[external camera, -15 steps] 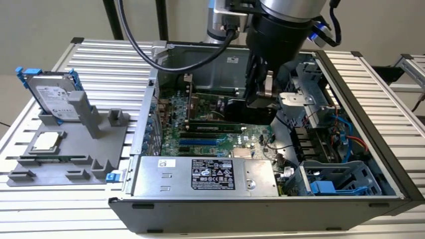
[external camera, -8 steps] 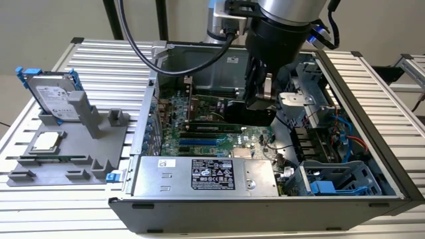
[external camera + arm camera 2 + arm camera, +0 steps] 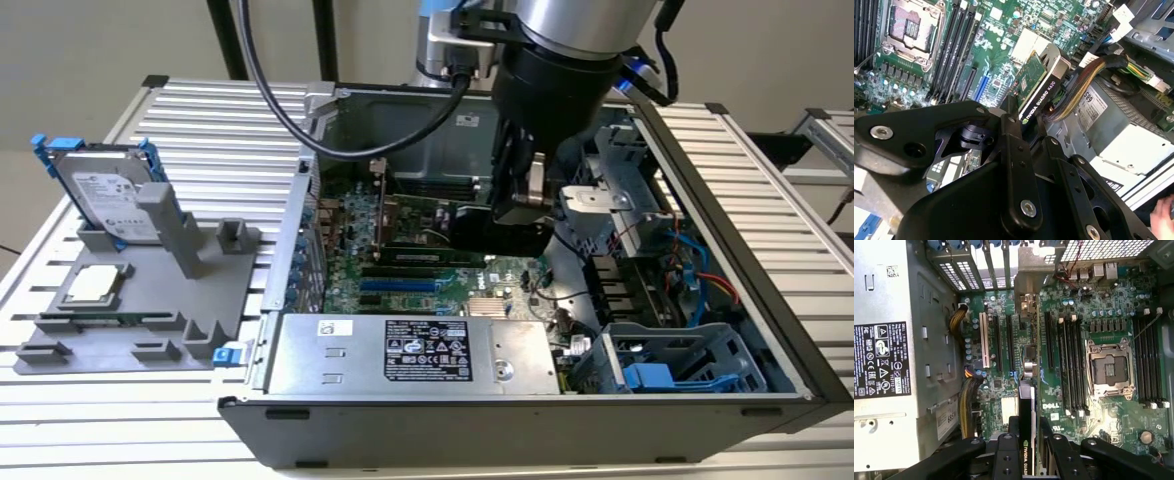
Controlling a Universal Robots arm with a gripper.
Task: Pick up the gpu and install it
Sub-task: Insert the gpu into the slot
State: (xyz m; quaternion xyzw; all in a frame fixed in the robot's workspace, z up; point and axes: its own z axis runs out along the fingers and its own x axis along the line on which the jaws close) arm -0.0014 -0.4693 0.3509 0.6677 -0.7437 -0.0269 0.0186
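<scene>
Open computer case point(image 3: 747, 330) with the arm reaching down into it. The gripper point(image 3: 1026, 440) is closed on the gpu point(image 3: 1026, 410), its black fingers point(image 3: 1004, 455) clamped against the card's two faces, as both wrist views show. The gpu point(image 3: 1041, 87) is a slim rectangular card held on edge: a green circuit board forms one face, a black cooler shroud with white lettering along its narrow edge the other, and a silver metal bracket caps the end farthest from the fingers. It projects straight out from the fingertips over the green motherboard point(image 3: 1094, 405), just beside the long black expansion slots point(image 3: 1004, 340). Whether the card's edge touches the motherboard cannot be told. To one side of the gripper lies the grey power supply point(image 3: 884, 355).
</scene>
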